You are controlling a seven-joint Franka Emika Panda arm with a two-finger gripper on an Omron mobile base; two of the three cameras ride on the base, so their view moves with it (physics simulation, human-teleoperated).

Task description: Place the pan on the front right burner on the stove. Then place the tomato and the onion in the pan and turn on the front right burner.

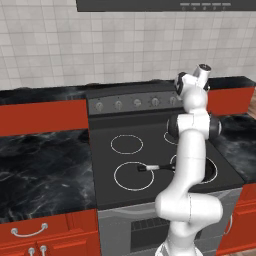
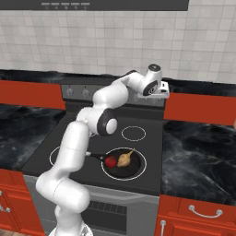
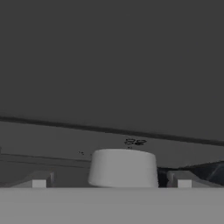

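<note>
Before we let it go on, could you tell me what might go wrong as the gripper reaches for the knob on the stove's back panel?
1. The open gripper straddles one knob, but the back panel carries several alike; turning the wrong one would heat a different ring.
2. The jaws stand wide of the knob, so an off-centre closing might slip rather than turn it.
3. The pan with tomato and onion sits below the arm; its handle juts out and a low retreat could knock it.
</note>
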